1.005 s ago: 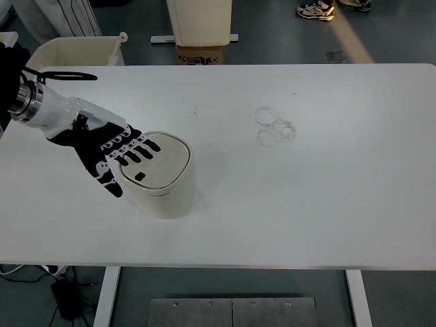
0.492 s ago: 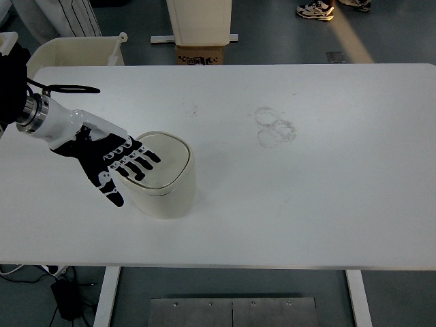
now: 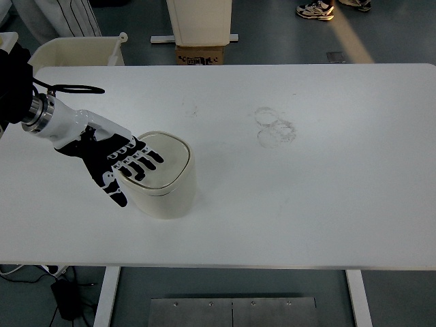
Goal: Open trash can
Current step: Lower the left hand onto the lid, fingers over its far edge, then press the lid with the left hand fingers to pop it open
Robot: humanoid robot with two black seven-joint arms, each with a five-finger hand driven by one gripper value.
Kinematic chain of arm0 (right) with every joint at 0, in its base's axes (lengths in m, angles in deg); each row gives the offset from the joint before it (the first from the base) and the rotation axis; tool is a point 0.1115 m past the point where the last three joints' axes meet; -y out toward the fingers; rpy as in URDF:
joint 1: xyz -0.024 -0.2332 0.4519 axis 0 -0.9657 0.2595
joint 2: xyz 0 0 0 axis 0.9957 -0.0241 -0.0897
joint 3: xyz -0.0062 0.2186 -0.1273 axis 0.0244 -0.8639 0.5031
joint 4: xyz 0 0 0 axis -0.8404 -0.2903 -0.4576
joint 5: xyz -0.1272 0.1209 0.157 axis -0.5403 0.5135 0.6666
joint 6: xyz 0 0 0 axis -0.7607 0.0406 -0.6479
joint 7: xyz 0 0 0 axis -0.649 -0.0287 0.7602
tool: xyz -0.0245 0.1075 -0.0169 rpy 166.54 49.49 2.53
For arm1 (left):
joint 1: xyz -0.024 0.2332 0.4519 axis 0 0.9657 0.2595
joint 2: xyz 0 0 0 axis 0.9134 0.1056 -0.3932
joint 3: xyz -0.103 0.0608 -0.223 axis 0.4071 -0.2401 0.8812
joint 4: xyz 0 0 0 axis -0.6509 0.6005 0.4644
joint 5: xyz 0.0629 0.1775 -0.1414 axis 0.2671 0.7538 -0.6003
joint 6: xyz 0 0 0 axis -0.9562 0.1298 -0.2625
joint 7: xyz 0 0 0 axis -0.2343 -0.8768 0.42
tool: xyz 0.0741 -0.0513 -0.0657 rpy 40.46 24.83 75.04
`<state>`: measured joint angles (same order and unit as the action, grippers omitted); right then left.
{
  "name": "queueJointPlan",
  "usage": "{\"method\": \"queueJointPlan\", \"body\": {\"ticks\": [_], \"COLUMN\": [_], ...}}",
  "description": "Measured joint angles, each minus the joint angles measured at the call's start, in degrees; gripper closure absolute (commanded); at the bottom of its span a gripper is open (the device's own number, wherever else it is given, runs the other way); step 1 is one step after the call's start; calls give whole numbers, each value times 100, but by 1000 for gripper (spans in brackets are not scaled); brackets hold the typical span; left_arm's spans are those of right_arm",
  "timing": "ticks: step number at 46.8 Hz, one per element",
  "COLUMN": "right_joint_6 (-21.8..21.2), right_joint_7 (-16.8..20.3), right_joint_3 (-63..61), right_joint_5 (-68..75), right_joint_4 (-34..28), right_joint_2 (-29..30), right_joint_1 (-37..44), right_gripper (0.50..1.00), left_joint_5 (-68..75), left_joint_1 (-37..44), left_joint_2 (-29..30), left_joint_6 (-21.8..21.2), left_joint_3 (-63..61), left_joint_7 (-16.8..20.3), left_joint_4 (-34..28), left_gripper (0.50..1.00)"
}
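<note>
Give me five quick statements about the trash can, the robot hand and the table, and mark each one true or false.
1. The left hand is over the trash can lid with its fingers spread. True.
2. The trash can lies tipped on its side. False: it stands upright on the white table.
3. The lid stands wide open. False: it looks closed, flat on top.
4. The right hand is pressing the lid. False: no right hand is in view.
5. Faint ring marks show on the table right of the can. True.
</note>
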<state>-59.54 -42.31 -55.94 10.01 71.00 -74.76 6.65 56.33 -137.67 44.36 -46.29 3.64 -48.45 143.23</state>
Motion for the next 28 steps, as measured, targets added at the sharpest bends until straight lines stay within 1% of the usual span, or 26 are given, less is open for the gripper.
{"method": "queueJointPlan", "body": {"ticks": [8, 28], "right_joint_6": [0, 0], "right_joint_7": [0, 0], "right_joint_3": [0, 0], "right_joint_5": [0, 0], "right_joint_4": [-1, -1], "right_joint_2": [0, 0], "right_joint_1": [0, -4], "right_gripper": [509, 509], "left_joint_5": [0, -8], "left_joint_1": [42, 70], "left_joint_2": [-66, -148], "left_joint_6": [-76, -89], "left_joint_3": [21, 87], "left_joint_7": [0, 3], "left_joint_4": [-45, -81], "left_gripper": [500, 500]}}
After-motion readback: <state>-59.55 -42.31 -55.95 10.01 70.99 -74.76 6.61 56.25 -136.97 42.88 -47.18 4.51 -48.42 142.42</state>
